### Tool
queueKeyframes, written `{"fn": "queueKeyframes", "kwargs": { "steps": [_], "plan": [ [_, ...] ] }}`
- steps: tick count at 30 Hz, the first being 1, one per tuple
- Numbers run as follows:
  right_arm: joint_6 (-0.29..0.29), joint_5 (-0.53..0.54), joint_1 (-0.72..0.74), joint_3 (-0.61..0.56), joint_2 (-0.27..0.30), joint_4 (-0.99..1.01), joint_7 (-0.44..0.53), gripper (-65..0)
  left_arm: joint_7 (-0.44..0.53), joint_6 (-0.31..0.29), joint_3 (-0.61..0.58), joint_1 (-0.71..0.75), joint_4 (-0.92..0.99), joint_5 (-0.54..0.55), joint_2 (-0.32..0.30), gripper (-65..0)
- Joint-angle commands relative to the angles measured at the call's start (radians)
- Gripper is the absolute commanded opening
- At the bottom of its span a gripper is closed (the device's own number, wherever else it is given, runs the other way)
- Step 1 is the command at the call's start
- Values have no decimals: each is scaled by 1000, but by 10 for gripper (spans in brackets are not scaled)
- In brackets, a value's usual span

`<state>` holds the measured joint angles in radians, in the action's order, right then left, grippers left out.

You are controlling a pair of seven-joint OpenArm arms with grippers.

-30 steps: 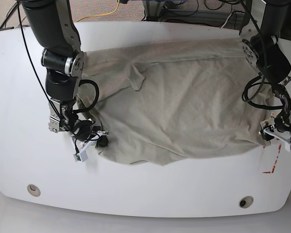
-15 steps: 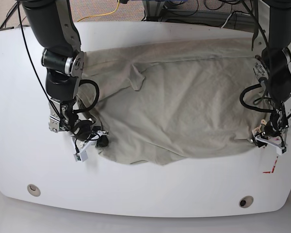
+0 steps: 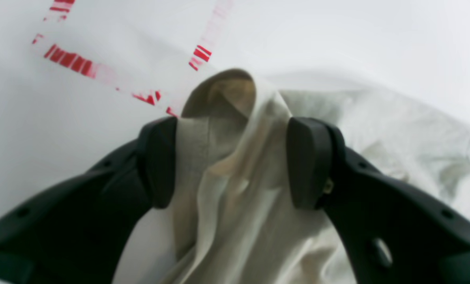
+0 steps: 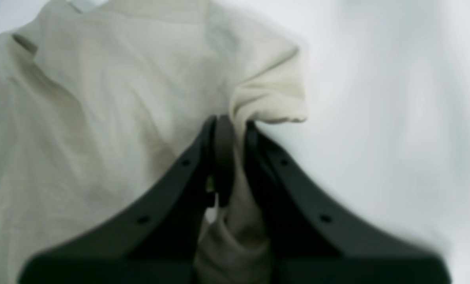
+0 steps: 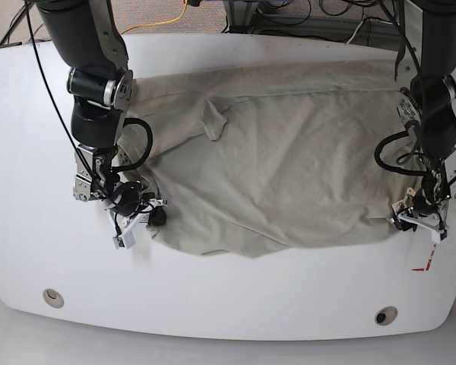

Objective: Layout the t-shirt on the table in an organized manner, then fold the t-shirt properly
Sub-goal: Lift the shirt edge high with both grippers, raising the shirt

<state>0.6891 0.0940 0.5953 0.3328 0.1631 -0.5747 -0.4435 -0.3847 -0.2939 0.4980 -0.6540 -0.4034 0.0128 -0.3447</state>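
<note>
No text, labels, brands, numbers or signs can be read in any of the views, near or far, left or right.

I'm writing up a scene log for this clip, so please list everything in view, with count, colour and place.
t-shirt: one, grey-beige, spread over the table's middle
table: one, glossy white, under the t-shirt
grommets: two, metallic, near the table's front corners
red tape: pieces, red, by the left gripper
cables: several, yellow, black and white, behind the table
left gripper: one, black, jaws open around a t-shirt fold
right gripper: one, black, jaws shut on the t-shirt
</note>
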Motion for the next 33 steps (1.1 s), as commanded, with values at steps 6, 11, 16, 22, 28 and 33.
{"fn": "queueKeyframes", "kwargs": {
  "steps": [6, 11, 16, 22, 28, 33],
  "plan": [
    [9, 14, 35, 1, 6, -29, 8, -629, -92, 3, 3, 44, -93, -4, -12, -478],
    [9, 14, 35, 1, 6, -29, 8, -629, -95, 3, 0, 61, -128, -4, -11, -642],
    [9, 14, 35, 1, 6, -29, 8, -629, -109, 2, 3, 61, -130, -4, -9, -639],
    [9, 14, 39, 2, 6, -54, -59, -631, -152, -83, 14, 53, -151, -1, -11, -649],
    [9, 16, -5, 4, 6, -253, -180, -650, -305, -190, 84, 66, -345, -4, -7, -650],
    [9, 14, -22, 4, -17, -439, -291, -650, -434, -233, 106, 118, -555, -3, -6, -650]
  ]
}}
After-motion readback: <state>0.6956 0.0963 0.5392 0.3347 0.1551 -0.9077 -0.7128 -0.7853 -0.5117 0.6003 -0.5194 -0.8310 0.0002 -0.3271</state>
